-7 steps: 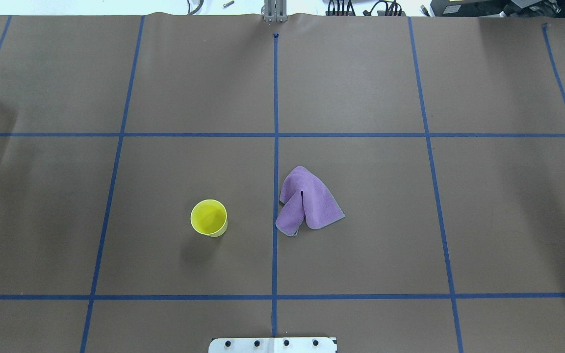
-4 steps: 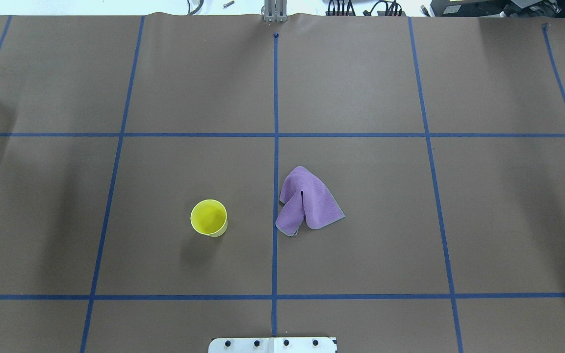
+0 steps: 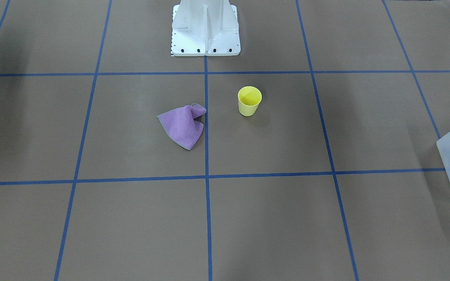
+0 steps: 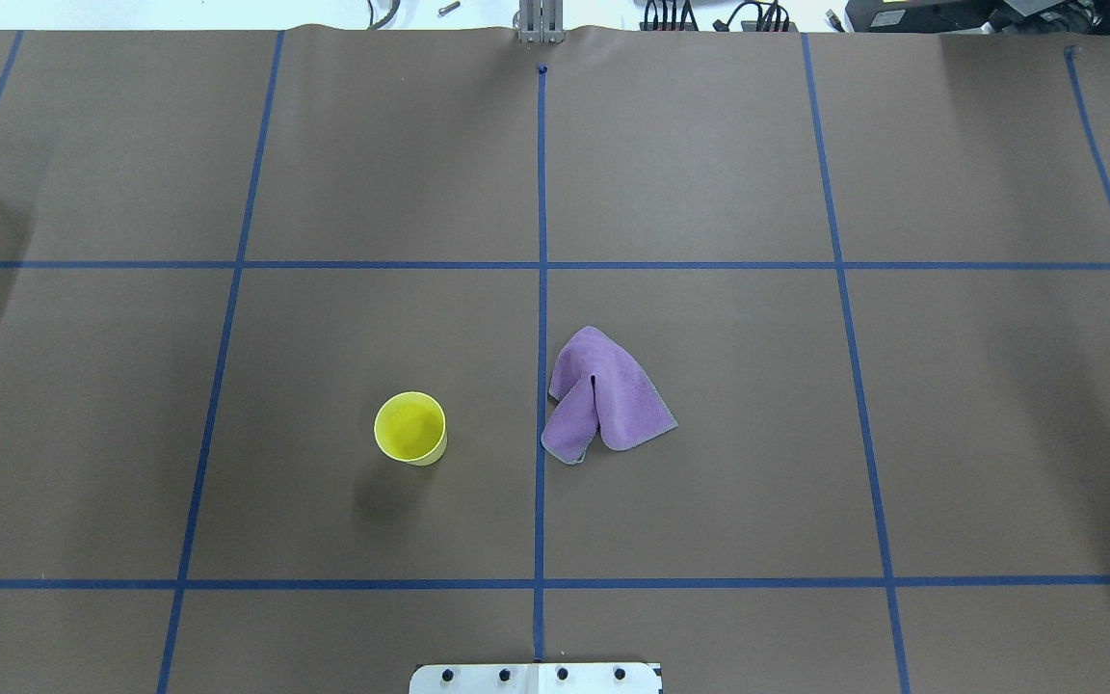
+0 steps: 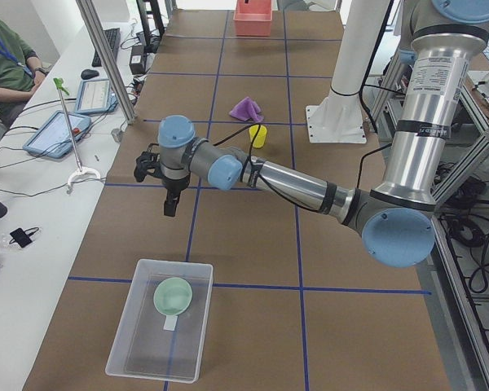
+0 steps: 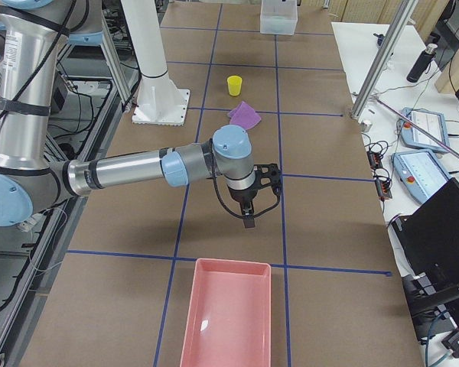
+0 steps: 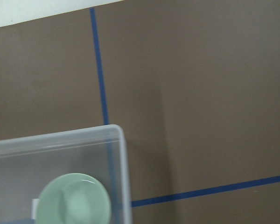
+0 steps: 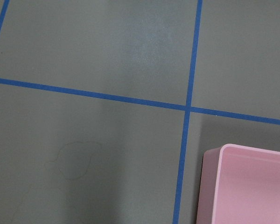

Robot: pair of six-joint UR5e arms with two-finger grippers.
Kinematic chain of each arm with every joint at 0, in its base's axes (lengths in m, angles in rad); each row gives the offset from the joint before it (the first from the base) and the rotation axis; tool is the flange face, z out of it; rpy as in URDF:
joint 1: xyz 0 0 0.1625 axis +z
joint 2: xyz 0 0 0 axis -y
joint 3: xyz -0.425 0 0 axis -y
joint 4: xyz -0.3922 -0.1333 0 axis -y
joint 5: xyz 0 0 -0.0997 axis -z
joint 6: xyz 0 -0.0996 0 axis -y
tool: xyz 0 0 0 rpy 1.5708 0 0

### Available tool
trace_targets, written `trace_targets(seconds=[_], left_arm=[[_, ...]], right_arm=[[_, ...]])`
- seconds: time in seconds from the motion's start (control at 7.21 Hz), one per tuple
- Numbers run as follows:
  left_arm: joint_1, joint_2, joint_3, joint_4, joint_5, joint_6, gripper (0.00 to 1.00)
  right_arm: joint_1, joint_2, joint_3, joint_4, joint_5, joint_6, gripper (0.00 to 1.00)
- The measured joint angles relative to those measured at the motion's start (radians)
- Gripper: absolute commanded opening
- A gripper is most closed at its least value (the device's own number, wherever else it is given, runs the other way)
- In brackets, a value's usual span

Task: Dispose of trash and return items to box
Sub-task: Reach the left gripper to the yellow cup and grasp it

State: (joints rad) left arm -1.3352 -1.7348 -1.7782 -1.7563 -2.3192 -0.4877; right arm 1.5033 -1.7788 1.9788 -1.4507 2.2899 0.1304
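The yellow cup [image 4: 410,428] stands upright on the brown table, left of the centre line; it also shows in the front view [image 3: 249,100]. The mint-green bowl [image 5: 173,296] lies inside the translucent box [image 5: 138,358], as the left wrist view shows too [image 7: 74,199]. My left gripper [image 5: 169,210] hangs above the table, short of the box and apart from it; I cannot tell whether it is open. My right gripper [image 6: 248,224] hangs above bare table near the pink bin [image 6: 228,321]; I cannot tell its state. Neither holds anything that shows.
A crumpled purple cloth [image 4: 605,393] lies just right of the centre line, near the cup. The pink bin's corner shows in the right wrist view [image 8: 247,186]. The robot's white base [image 3: 205,27] stands at the table's near edge. Operators' desks line the far side.
The cup and the cloth have not moved. A faint shadow at the overhead view's left edge has shifted a little.
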Motion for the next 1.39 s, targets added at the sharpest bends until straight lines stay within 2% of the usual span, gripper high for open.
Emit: trace_targets(seconds=[0.28, 0.55, 0.97, 1.25, 1.39], left_arm=[[0.179, 0.001, -0.153, 0.000, 0.018, -0.206, 0.99], [0.383, -0.028, -0.246, 0.001, 0.132, -0.411, 0.99], [0.701, -0.122, -0.255, 0.008, 0.375, -0.672, 0.99], [0.824, -0.189, -0.205, 0.010, 0.468, -0.754, 0.97], [0.844, -0.214, -0.167, 0.009, 0.484, -0.767, 0.71]], right_arm=[[0.000, 0.000, 0.000, 0.001, 0.000, 0.000, 1.00], [0.000, 0.000, 0.000, 0.001, -0.001, -0.001, 1.00], [0.000, -0.001, 0.000, 0.002, 0.006, -0.001, 1.00], [0.000, 0.000, 0.000, 0.001, 0.006, -0.002, 1.00], [0.000, 0.001, 0.000, 0.001, 0.006, -0.002, 1.00]])
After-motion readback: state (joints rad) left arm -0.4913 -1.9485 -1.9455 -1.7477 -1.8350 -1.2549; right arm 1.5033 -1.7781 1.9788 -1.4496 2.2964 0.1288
